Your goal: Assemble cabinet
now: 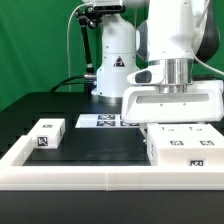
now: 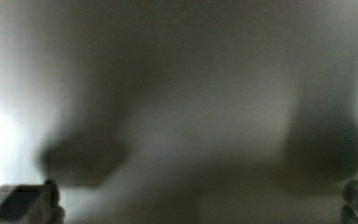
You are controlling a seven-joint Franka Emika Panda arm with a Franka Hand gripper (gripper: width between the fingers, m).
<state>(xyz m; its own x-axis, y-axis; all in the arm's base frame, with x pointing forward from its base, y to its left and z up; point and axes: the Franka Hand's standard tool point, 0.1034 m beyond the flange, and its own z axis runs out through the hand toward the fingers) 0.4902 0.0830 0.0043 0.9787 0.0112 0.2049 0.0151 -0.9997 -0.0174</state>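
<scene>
Hovering hand (image 2: 190, 203): released, fingers (image 2: 19, 205) spread wide, nothing visible between them.
Cabinet: matte white boxy tagged cabinet body (image 1: 185, 148) directly in front of the hand, close, on the black table (image 1: 100, 140).
Long axis: cropped, cannot tell.
Next move: probably slightly to the right, staying low.
</scene>
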